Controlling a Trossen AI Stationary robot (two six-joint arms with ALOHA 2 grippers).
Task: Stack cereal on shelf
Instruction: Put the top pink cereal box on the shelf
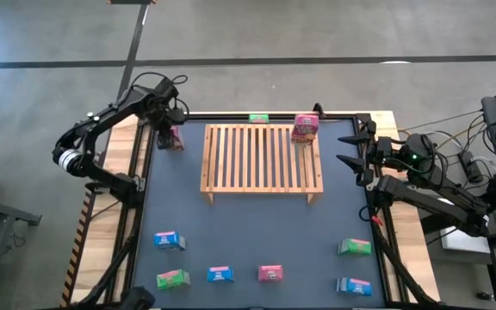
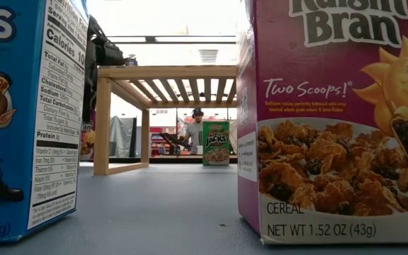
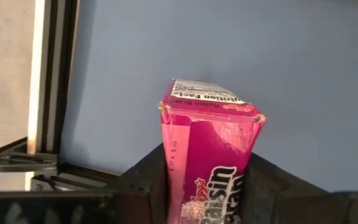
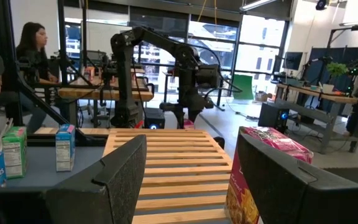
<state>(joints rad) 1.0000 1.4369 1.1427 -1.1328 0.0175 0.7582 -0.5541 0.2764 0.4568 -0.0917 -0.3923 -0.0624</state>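
- My left gripper [image 1: 172,138] is at the far left corner of the table [image 1: 257,232], just left of the wooden rack [image 1: 261,159]. Its fingers [image 3: 148,174] pinch a pink cereal box [image 3: 209,155] from both sides, above the dark tabletop.
- My right gripper [image 1: 349,151] waits at the right edge of the table, beside the rack, with its fingers [image 4: 114,177] spread wide and nothing between them.
- A second pink box [image 1: 305,127] stands on the far right corner of the rack.
- A green box [image 1: 258,118] sits on the table behind the rack's far edge.
- Six boxes rest on the near part of the table: a blue box [image 1: 169,240] at left, a near row of green [image 1: 172,278], blue [image 1: 220,275] and pink [image 1: 270,273], and at right a green one [image 1: 354,248] with a blue one [image 1: 353,285] nearer.
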